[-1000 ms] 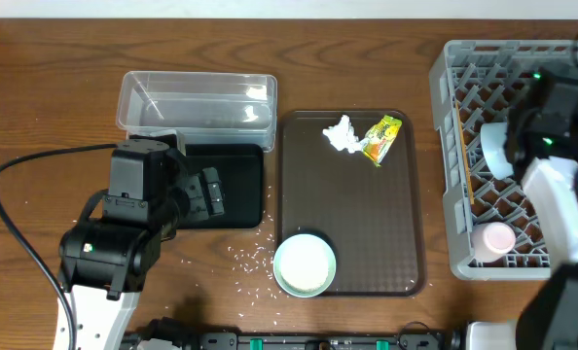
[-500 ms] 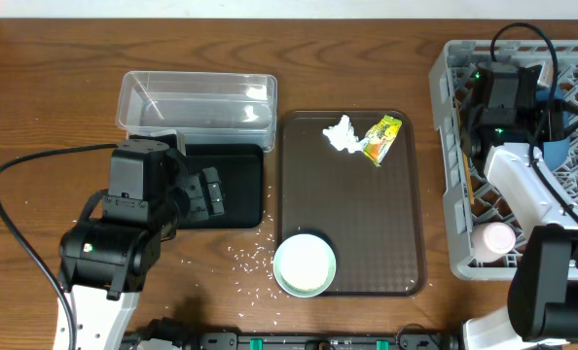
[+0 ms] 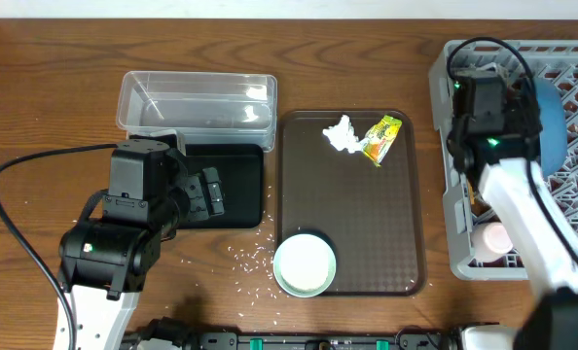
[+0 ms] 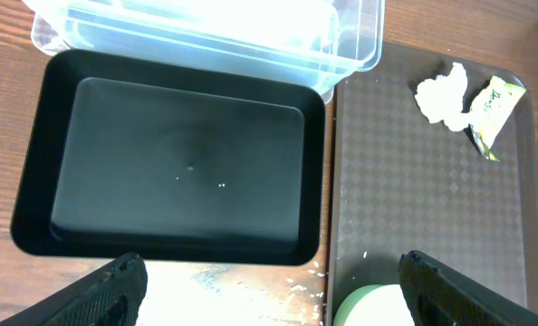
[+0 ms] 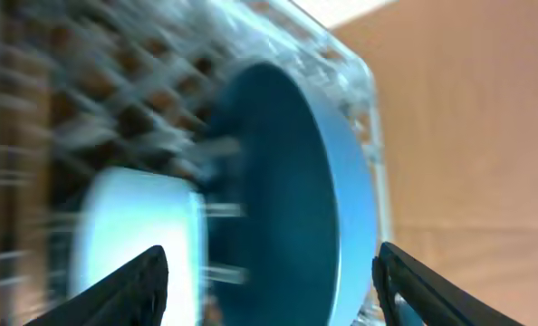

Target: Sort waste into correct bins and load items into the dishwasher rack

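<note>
Over the last second the right arm has swung from the middle of the rack to its left rim, uncovering the blue bowl, which stands on edge among the pegs. The left arm has not shifted. The right hand has its fingers apart and holds nothing. Its view is smeared, with the blue bowl and the small white-and-light-blue bowl just beyond the fingertips. The left hand is likewise spread and empty, hanging over the black tray beside the clear tub. The tissue and wrapper lie unsorted on the brown tray, with the pale green bowl at its near edge and rice grains on the surface. The risk is a fast right arm so near the bowls: a finger or its looping cable could knock one off its pegs, or catch the pink cup
</note>
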Action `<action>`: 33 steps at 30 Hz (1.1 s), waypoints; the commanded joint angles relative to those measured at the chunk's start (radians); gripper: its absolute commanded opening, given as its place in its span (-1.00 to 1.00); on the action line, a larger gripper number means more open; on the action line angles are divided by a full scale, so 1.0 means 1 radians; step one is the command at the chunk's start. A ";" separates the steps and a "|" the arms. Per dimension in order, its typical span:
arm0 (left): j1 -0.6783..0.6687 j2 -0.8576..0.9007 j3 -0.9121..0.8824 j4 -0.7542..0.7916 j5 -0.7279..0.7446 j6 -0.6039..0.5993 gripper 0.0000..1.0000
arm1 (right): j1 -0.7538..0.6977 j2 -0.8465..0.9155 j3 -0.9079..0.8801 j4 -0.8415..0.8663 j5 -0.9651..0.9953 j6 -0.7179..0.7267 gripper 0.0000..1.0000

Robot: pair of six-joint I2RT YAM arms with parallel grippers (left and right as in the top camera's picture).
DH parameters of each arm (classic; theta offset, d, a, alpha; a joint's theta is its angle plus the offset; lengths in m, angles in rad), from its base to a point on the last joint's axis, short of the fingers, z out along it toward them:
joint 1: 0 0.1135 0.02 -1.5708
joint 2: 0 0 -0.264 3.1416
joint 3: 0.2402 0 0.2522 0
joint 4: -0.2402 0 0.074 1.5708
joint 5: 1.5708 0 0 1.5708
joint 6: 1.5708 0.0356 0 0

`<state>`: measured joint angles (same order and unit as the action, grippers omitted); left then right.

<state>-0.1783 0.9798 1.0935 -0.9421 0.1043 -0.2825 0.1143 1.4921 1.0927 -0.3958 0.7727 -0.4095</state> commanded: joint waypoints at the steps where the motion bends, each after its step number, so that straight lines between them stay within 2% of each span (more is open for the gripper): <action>1: 0.004 0.000 0.008 -0.004 -0.012 0.017 0.82 | 0.032 -0.113 0.010 -0.064 -0.288 0.163 0.44; 6: 0.004 0.000 0.008 -0.004 -0.012 0.017 0.82 | 0.097 -0.209 0.010 -0.201 -0.624 0.361 0.47; 9: 0.004 0.000 0.008 -0.004 -0.012 0.017 0.82 | 0.132 -0.209 0.009 -0.261 -0.780 0.501 0.41; 13: 0.004 0.000 0.008 -0.004 -0.012 0.017 0.82 | 0.191 -0.157 0.008 -0.292 -0.859 0.679 0.26; 16: 0.004 0.000 0.008 -0.004 -0.012 0.017 0.82 | 0.225 -0.068 0.008 -0.243 -0.799 0.696 0.23; 21: 0.004 0.000 0.008 -0.004 -0.012 0.017 0.82 | 0.249 0.043 0.008 -0.183 -0.856 0.682 0.26; 26: 0.004 0.000 0.008 -0.004 -0.012 0.017 0.82 | 0.263 0.052 0.008 -0.198 -0.895 0.682 0.47; 29: 0.004 0.000 0.008 -0.004 -0.012 0.017 0.82 | 0.265 0.041 0.008 -0.216 -0.905 0.683 0.81; 31: 0.004 0.000 0.008 -0.004 -0.012 0.017 0.82 | 0.265 0.032 0.008 -0.242 -0.908 0.679 0.84; 33: 0.004 0.000 0.008 -0.004 -0.012 0.017 0.82 | 0.265 0.017 0.008 -0.274 -0.908 0.672 0.76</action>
<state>-0.1783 0.9798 1.0935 -0.9424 0.1043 -0.2825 0.3702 1.5517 1.0935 -0.6498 -0.1177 0.2619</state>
